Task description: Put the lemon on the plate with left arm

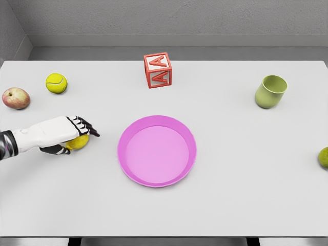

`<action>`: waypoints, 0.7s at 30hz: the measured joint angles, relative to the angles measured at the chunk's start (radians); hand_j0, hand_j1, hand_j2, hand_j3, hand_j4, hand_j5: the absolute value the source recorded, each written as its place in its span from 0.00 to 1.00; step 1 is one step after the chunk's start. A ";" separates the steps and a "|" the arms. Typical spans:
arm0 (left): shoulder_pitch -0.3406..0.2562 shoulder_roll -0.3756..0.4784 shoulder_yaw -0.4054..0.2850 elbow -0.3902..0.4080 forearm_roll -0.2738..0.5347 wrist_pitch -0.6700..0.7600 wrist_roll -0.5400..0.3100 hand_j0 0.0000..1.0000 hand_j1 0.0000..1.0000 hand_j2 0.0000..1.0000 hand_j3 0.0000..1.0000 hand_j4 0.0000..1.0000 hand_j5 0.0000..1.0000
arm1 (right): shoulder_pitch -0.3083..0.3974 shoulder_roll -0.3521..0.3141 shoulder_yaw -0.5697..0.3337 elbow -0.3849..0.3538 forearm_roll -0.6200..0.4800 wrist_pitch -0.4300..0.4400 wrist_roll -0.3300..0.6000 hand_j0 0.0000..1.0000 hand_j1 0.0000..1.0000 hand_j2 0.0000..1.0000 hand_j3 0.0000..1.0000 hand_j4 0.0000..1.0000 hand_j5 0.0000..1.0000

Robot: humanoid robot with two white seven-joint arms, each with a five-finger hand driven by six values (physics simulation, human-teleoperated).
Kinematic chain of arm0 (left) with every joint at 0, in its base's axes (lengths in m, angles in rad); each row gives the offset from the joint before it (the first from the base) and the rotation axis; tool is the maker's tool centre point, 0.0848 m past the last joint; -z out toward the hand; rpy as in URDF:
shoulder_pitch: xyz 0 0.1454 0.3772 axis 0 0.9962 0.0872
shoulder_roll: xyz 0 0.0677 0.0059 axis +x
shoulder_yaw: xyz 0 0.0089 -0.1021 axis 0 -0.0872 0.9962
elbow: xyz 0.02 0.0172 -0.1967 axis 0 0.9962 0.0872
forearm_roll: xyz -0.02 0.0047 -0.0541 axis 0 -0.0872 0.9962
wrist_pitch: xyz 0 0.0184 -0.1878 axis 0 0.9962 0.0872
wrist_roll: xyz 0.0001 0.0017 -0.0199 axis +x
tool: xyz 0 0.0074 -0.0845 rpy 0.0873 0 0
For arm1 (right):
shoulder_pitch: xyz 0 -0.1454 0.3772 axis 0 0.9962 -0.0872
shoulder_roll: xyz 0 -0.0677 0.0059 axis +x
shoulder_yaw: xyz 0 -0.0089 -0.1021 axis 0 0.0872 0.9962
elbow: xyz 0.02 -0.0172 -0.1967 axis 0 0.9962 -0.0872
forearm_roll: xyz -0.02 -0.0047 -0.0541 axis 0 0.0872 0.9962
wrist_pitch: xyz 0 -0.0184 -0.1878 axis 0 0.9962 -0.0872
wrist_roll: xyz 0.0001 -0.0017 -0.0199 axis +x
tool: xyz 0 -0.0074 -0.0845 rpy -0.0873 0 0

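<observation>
One hand [65,134], the left, is seen coming in from the left edge, laid over the lemon [78,142] with its dark fingers [86,125] still open and reaching out past the fruit and the thumb on its near side, so that the lemon is not yet clasped. Only part of the yellow fruit is shown beneath the palm, and it is seen low against the white desk [230,169]; whether it is lifted clear cannot be told. Just to the right of the hand, apart from the fingertips, the pink plate [129,134] is set, round and shallow. Beyond the hand, farther from the robot, a yellow-green tennis ball [56,83] is placed, and to the left of that ball a red apple [16,98]. Well beyond the plate a red letter block [158,70] is stood. Far to the right a green cup [270,91] is seen upright, and a green fruit [323,157] is cut off by the right edge.
</observation>
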 measured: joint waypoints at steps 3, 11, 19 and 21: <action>0.000 -0.002 0.000 0.000 -0.007 0.000 0.000 0.76 0.76 0.76 0.76 0.76 0.76 | 0.000 0.000 0.000 0.000 0.000 0.000 0.000 1.00 1.00 1.00 1.00 1.00 1.00; -0.002 -0.003 0.000 -0.001 -0.012 0.000 0.000 0.70 0.70 0.70 0.70 0.70 0.70 | 0.000 0.000 0.000 0.000 0.000 0.000 0.000 1.00 1.00 1.00 1.00 1.00 1.00; -0.008 -0.003 0.011 -0.002 0.000 -0.001 0.002 0.70 0.70 0.70 0.70 0.70 0.70 | 0.000 0.000 0.000 0.000 0.000 0.000 0.000 1.00 1.00 1.00 1.00 1.00 1.00; -0.015 -0.003 0.016 -0.004 0.005 0.000 0.005 0.70 0.70 0.70 0.70 0.70 0.70 | 0.000 0.000 0.000 0.000 0.000 0.000 0.000 1.00 1.00 1.00 1.00 1.00 1.00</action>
